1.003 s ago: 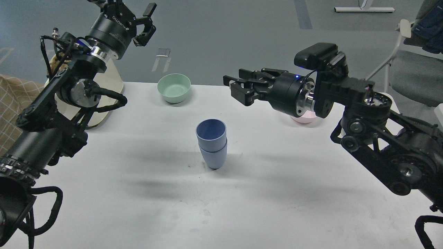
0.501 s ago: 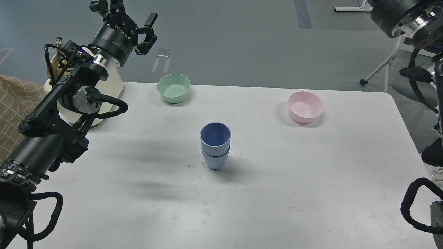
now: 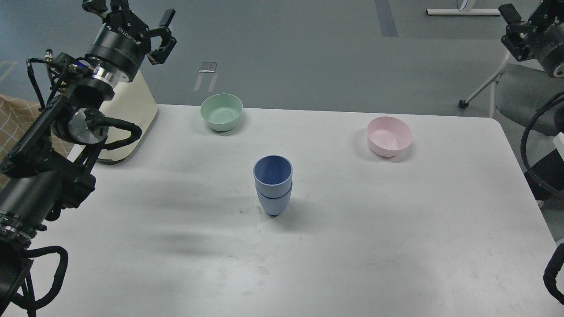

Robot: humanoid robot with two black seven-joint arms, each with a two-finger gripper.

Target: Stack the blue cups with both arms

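Two tools, both raised clear of the table [image 3: 396,246] and both empty. Left tool [image 3: 132,20] up at the far left corner, fingers spread, nothing between them. Right tool [image 3: 515,31] at the far right edge, partly cut off; fingers too dark and small to tell whether spread or pressed together. Well apart from both, near the middle of the table: the cups [image 3: 273,185], one nested inside the other, upright, dark blue inside of the upper cup showing, narrow base on the white top. Farther back and to the left, a green bowl [image 3: 221,112]; farther back and to the right, a pink bowl [image 3: 389,136]. Both bowls upright, well apart from the cups and from each other.
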